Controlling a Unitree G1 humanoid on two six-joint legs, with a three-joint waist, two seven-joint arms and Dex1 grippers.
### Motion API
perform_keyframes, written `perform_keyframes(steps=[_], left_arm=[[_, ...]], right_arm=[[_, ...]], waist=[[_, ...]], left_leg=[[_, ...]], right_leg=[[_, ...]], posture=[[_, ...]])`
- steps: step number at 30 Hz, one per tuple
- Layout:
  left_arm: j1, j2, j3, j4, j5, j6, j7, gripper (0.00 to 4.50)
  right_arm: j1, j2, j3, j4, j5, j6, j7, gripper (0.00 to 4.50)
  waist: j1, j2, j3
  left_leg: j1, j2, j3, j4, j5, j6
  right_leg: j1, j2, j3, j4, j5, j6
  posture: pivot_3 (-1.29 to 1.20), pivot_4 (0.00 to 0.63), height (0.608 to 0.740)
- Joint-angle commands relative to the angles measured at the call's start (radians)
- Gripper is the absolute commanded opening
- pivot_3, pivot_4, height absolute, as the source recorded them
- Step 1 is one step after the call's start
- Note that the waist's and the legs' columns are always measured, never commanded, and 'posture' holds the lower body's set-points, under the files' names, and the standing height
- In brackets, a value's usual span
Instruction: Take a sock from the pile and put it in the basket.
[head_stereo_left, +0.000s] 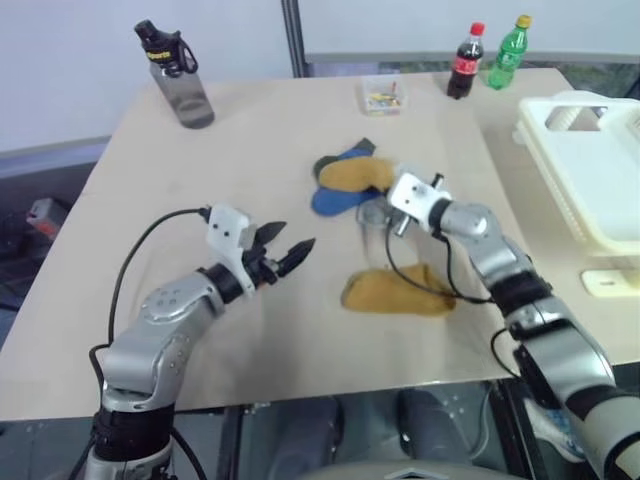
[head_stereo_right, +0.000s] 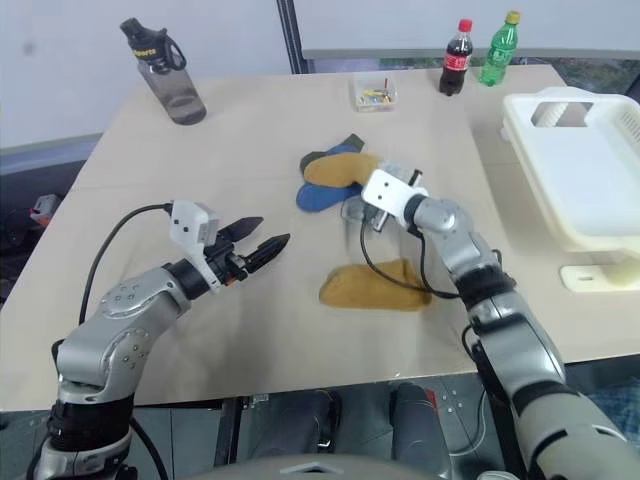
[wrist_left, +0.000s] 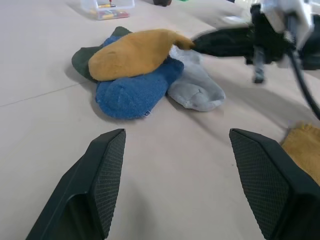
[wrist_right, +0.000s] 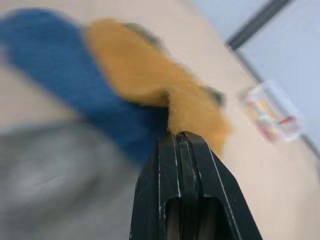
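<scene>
right claw (wrist_right: 181, 137) pinched on sock (wrist_right: 150, 80) edge | left claw (head_stereo_left: 290, 252) apart, empty | basket (head_stereo_left: 590, 170) cut off | grey sock (wrist_left: 195, 87) half-hidden

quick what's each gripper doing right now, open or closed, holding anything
Left gripper: open, empty, hovering short of the pile.
Right gripper: fingers shut, pinching an edge of the mustard-yellow sock on top of the pile.

table: light beige top (head_stereo_left: 260, 130) | wall: pale white-blue (head_stereo_left: 70, 60) | post: grey vertical (head_stereo_left: 292, 35)
</scene>
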Motion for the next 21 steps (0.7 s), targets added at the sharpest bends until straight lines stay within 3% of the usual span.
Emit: perform_keyframes(steps=[1,6,14,21], left_arm=[[-0.022,0.021,-0.013,0.002,0.001,-0.006,-0.023,3.55],[-0.030,0.039,-0.032,0.032,0.009,-0.013,-0.051,3.55],[-0.068,0.032,-0.091,0.108,0.031,-0.039,-0.102,3.55],[-0.110,0.012,-0.152,0.167,0.051,-0.037,-0.121,3.55]], right_arm=[[0.087,-0.065,0.020,-0.310,-0.008,0.157,0.116,0.02],[0.202,-0.159,0.015,-0.560,-0.012,0.285,0.202,0.02],[0.403,-0.388,-0.104,-0.919,0.069,0.441,0.344,0.02],[0.542,-0.506,-0.192,-0.940,0.078,0.419,0.330,0.02]], waist=[[0.002,0.000,0.000],[0.001,0.000,0.000],[0.029,0.000,0.000],[0.033,-0.001,0.000]], left_leg=[[0.000,0.000,0.000,0.000,0.000,0.000],[0.001,0.000,0.001,0.000,0.000,0.000],[-0.001,0.000,0.000,0.001,-0.001,0.000],[-0.001,0.000,0.000,0.001,-0.001,0.001]], right_leg=[[0.000,0.000,0.000,0.000,0.000,0.000],[0.000,0.000,0.000,0.000,0.000,0.000],[0.000,-0.001,-0.001,-0.001,0.000,0.000],[0.001,-0.002,-0.002,-0.001,0.000,0.001]], posture=[[0.00,0.150,0.740],[0.00,0.150,0.740],[0.00,0.150,0.740],[0.00,0.150,0.740]])
